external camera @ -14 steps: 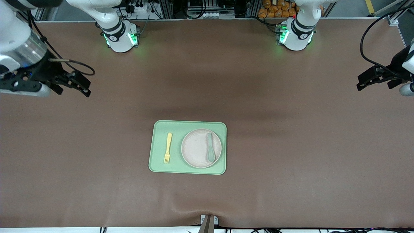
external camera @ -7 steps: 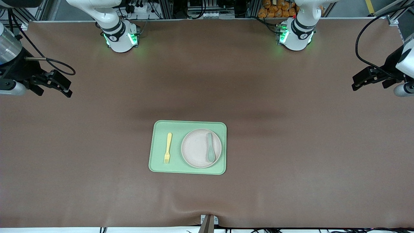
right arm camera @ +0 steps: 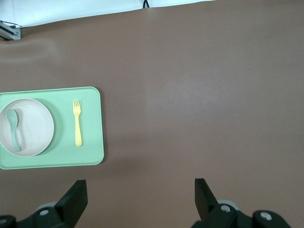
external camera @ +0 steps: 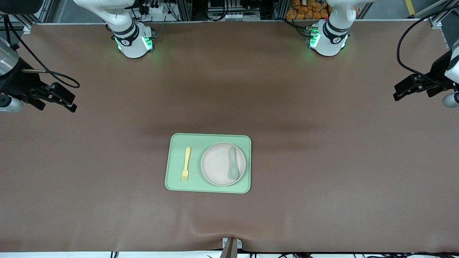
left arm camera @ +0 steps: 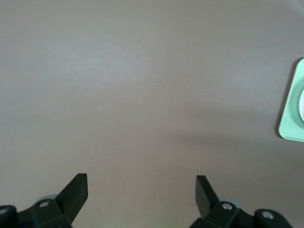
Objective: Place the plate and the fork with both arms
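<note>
The beige speckled plate [external camera: 223,164] sits on a light green tray [external camera: 175,182] in the middle of the table, with a teal spoon [external camera: 233,163] lying in it. The pale yellow fork [external camera: 185,163] lies on the tray beside the plate, toward the right arm's end. Plate [right arm camera: 35,129] and fork [right arm camera: 77,122] also show in the right wrist view. My right gripper [external camera: 68,98] is open and empty, up over the bare table at its own end. My left gripper [external camera: 400,91] is open and empty over the bare table at the other end; its wrist view shows only the tray's edge [left arm camera: 290,114].
The brown table cover [external camera: 322,161] stretches wide around the tray. The arm bases [external camera: 132,41] stand along the table edge farthest from the front camera. Cables hang from both wrists. A small metal bracket [external camera: 231,245] sits at the edge nearest the front camera.
My right gripper has drawn back toward its end of the table, away from the tray. My left gripper has shifted only slightly. Tray, plate, fork and spoon have not moved.
</note>
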Tool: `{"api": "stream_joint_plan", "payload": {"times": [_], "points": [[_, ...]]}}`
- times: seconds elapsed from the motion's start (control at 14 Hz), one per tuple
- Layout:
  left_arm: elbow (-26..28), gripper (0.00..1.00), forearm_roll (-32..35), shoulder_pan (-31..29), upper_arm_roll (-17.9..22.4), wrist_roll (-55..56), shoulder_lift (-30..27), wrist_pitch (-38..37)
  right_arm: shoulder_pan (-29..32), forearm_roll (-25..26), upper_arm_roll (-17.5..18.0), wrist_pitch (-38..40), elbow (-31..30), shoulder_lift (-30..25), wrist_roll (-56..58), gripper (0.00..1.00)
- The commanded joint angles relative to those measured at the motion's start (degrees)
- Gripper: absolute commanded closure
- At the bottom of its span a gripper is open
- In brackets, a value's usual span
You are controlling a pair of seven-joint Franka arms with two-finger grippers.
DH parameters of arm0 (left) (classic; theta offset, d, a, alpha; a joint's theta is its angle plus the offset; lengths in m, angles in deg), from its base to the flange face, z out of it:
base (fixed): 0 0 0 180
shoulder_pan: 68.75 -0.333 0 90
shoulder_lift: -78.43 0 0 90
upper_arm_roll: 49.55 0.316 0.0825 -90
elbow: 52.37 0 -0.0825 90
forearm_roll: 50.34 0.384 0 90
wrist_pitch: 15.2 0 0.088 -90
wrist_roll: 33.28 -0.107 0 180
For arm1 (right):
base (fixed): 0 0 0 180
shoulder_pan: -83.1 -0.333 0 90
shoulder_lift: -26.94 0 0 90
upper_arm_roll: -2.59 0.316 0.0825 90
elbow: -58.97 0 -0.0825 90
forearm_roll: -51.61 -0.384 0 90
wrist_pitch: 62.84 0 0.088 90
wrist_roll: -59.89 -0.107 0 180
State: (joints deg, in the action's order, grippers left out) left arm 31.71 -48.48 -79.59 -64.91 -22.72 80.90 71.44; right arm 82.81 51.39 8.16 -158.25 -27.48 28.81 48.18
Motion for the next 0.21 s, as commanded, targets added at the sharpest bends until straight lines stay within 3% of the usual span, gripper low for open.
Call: {"api": "stream_joint_plan", "payload": {"times": [0.0,0.14], "points": [[-0.1,0.00,-0.2,-0.6,-0.2,0.2,-0.8,-0.4,0.7,-0.8,0.4,1.1,1.5,0.6,1.2,0.00],[-0.1,0.00,-0.2,-0.8,-0.1,0.0,-0.8,-0.4,0.9,-0.8,0.4,1.3,1.5,0.6,1.2,0.00]]}}
